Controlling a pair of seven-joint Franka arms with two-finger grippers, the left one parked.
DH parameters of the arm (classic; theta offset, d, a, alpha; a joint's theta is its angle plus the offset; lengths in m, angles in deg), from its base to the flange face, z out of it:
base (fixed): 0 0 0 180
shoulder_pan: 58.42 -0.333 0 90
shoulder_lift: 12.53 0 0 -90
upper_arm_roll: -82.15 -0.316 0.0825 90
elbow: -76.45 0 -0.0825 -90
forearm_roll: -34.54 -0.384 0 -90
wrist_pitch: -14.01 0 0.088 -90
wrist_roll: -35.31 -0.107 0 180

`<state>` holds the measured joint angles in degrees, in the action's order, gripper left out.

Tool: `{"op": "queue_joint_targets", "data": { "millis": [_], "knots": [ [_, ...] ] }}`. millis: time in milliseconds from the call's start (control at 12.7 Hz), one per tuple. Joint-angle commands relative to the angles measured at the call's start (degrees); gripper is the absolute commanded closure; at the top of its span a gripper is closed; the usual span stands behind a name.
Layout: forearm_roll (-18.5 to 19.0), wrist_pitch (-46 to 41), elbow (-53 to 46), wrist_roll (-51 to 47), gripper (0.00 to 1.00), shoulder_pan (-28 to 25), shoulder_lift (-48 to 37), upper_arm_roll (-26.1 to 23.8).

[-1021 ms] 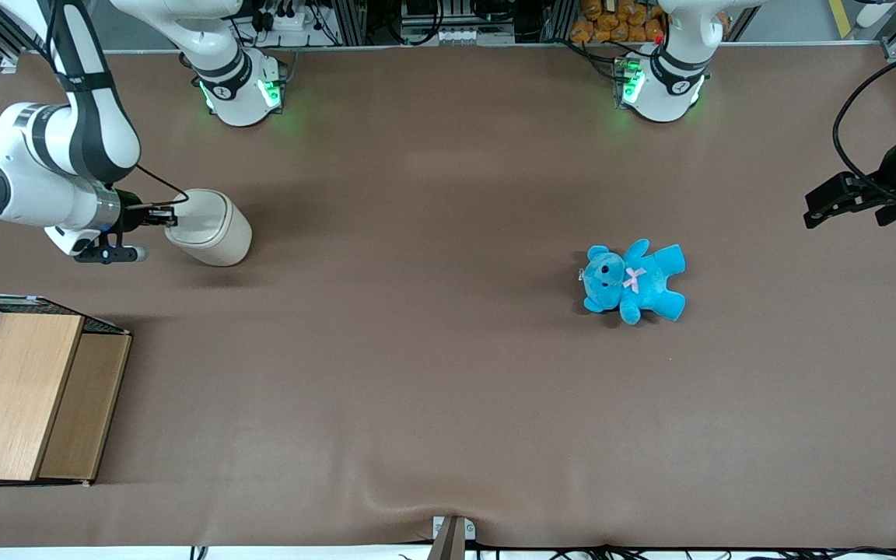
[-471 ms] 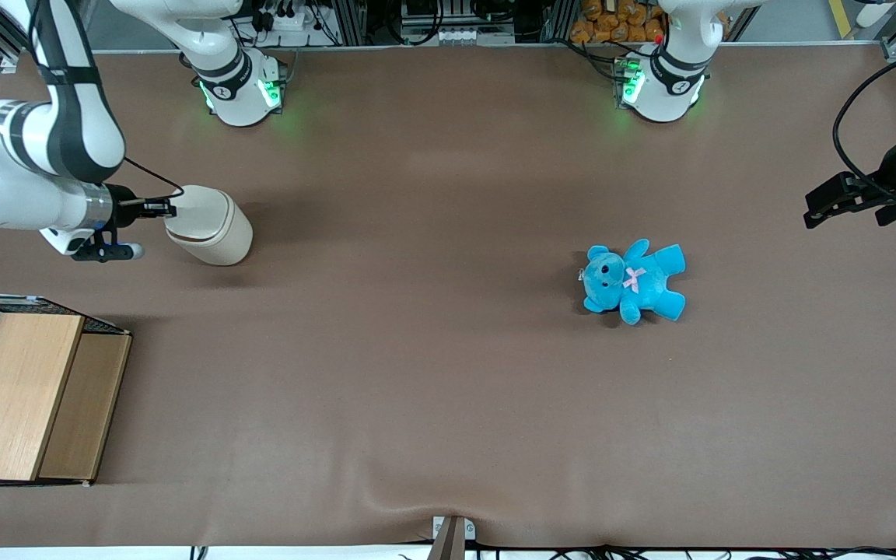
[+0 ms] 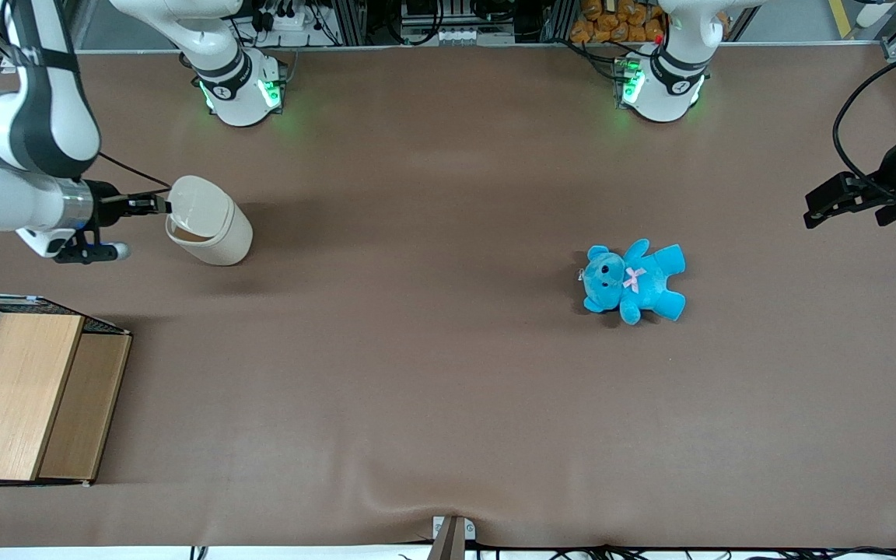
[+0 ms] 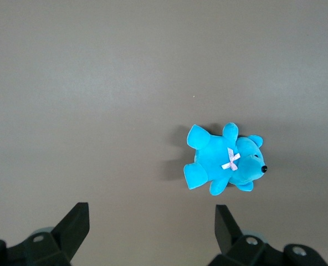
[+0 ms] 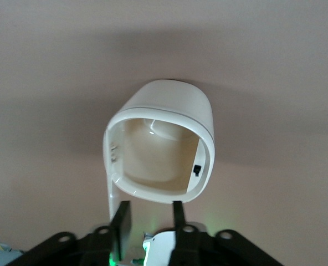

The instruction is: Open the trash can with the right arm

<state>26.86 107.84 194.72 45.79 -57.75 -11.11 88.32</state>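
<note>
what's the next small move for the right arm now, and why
Probably back the tool a little away from the trash can. In the front view the lid is tilted up and the brown inside shows, and the wrist view looks straight into the open bin, so the opening looks done. The tool sits right by the lid's edge, so a slow retreat should avoid knocking it.

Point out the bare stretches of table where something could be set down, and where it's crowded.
The widest bare stretch lies between the trash can and the blue teddy, running down to the table's near edge. Crowded: the working arm's end, where the gripper sits against the raised lid, with the wooden box nearer the camera.
</note>
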Motion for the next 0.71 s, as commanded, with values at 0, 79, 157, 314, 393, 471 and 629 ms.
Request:
{"op": "queue_joint_targets", "data": {
  "millis": [0,79,157,314,393,471,629],
  "knots": [
    [-0.4,-5.14,-7.95,-0.55,0.0,-0.32,1.65,0.07],
    [-0.14,-5.67,-9.88,-0.55,0.0,-0.41,1.74,0.07],
    [-0.05,-6.28,-11.29,-0.64,0.0,-0.41,1.65,0.07],
    [0.04,-7.07,-15.76,-0.55,0.0,-0.06,1.65,0.07],
    [0.04,-8.38,-19.01,-0.55,0.0,0.29,1.74,0.07],
    [0.21,-9.44,-22.96,-0.29,0.0,0.38,2.26,0.16],
    [1.88,-12.25,-29.47,-0.37,0.0,0.73,3.58,0.24]
  ]
}}
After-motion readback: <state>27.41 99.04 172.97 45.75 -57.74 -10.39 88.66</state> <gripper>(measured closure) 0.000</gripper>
